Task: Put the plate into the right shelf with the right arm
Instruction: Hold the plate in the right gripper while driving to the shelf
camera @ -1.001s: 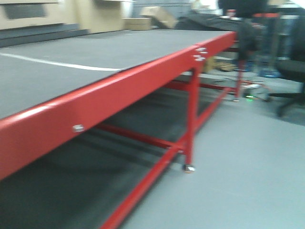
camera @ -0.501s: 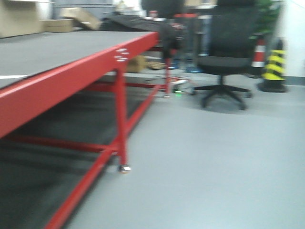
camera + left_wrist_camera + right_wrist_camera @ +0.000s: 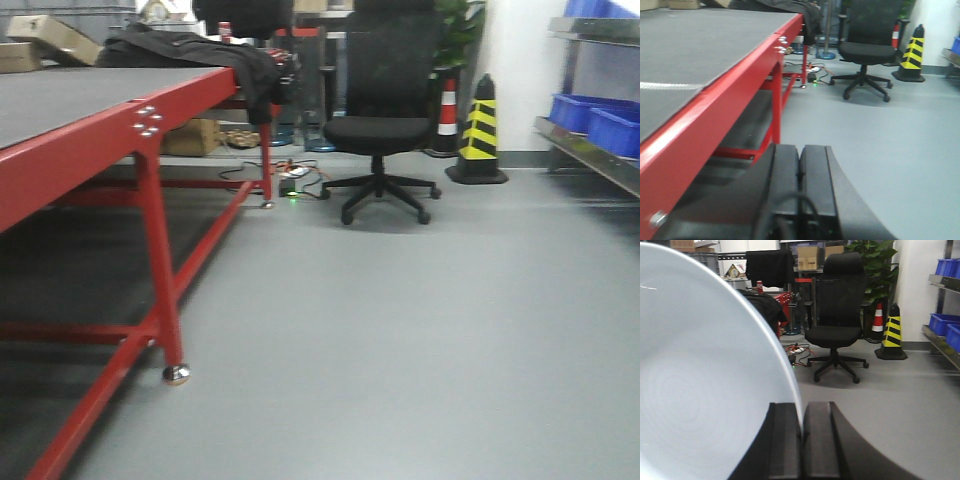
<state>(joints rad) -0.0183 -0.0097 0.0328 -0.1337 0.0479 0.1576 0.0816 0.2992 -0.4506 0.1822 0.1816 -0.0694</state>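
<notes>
Right now we hold the plate [image 3: 700, 380] in our right end effector [image 3: 802, 415]. Its two fingers are pressed onto the plate's rim, one on each side of it. The plate stands on its edge and fills the left side of the right wrist view. It is white and smooth.

Our left end effector [image 3: 800, 152] has its fingers pressed together with nothing between them. It hangs beside the near edge of the red worktop [image 3: 715, 110].

The shelf [image 3: 600, 165] is far off on the right. It is shiny steel, and blue bins [image 3: 598, 118] sit on it. The plate is well apart from the shelf and not on it yet.

Between us and the far wall a black chair [image 3: 383, 120] stands on the grey floor [image 3: 400, 330]. A yellow and black cone [image 3: 479, 130] stands right of the chair, near the wall. A dark cloth [image 3: 190, 50] lies on the far end of the worktop. A small green light [image 3: 293, 197] glows on the floor near the worktop's far leg.
</notes>
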